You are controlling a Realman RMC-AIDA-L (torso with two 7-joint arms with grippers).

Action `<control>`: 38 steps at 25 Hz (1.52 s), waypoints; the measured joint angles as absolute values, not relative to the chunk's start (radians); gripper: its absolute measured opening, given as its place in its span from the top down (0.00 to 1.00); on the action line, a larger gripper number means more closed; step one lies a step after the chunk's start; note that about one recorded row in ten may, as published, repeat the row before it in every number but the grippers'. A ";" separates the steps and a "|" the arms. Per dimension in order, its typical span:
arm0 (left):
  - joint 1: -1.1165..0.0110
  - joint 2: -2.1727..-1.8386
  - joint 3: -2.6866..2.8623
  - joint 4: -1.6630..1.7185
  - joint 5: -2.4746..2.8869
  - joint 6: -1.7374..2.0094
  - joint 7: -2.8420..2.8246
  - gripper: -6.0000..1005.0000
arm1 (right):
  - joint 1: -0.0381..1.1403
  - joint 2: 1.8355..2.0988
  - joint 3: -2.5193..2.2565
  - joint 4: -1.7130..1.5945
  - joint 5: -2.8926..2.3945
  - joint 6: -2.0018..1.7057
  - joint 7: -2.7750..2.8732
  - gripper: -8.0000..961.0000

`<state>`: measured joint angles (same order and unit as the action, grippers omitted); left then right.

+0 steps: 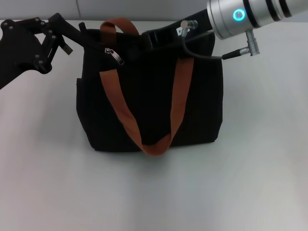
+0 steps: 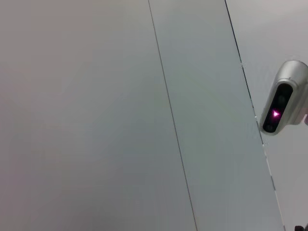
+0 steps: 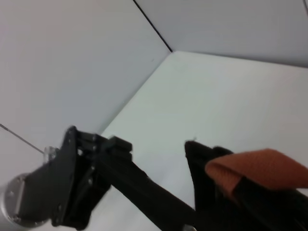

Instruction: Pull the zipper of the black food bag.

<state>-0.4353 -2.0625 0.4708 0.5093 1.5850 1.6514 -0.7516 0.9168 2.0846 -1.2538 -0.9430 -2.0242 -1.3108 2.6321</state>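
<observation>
The black food bag (image 1: pixel 149 103) stands upright on the white tabletop (image 1: pixel 154 192), at centre frame in the head view. One orange-brown strap hangs down its front face. The zipper (image 1: pixel 115 55), a small silver tab, lies at the upper left of the bag's top edge. The left end effector (image 1: pixel 82 30) reaches in from the upper left of the frame to the bag's top left corner, just beside the tab; it is closed on the bag. The right end effector (image 1: pixel 153 37) sits at the bag's top edge, upper centre; its grip state cannot be determined.
</observation>
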 joint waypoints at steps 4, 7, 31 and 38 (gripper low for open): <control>-0.435 -2.062 0.471 0.508 1.585 1.656 -0.752 0.97 | 0.910 2.083 -1.251 -0.953 -1.995 -1.312 2.614 0.94; -0.436 -2.063 0.472 0.508 1.585 1.658 -0.752 0.97 | 0.909 2.083 -1.257 -0.949 -1.952 -1.313 2.572 0.90; -0.433 -2.065 0.471 0.508 1.584 1.682 -0.759 0.97 | 0.942 2.086 -1.315 -0.879 -1.903 -1.288 2.540 0.71; -0.426 -2.063 0.470 0.508 1.582 1.686 -0.760 0.97 | 0.922 2.082 -1.307 -0.932 -1.910 -1.289 2.543 0.71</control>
<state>-0.4259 -2.0632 0.4701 0.5083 1.5821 1.6860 -0.7603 0.9224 2.0818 -1.3074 -0.9324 -1.9096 -1.2891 2.5433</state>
